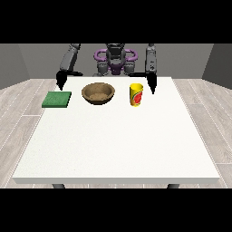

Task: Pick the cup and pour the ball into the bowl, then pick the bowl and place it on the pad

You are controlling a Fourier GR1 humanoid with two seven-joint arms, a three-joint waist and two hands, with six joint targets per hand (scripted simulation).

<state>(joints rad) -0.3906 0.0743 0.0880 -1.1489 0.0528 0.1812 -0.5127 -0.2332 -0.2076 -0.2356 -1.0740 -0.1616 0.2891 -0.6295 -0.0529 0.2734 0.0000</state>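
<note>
A yellow cup with a red mark stands upright on the white table, right of centre at the far side. The ball is not visible from here. A brown bowl sits to the cup's left, and a flat green pad lies further left. The hand at the view's right hangs with straight fingers pointing down, just right of the cup and apart from it. The hand at the view's left points down above the pad's far edge and holds nothing.
The robot's torso stands behind the table's far edge. Wooden floor surrounds the table on both sides.
</note>
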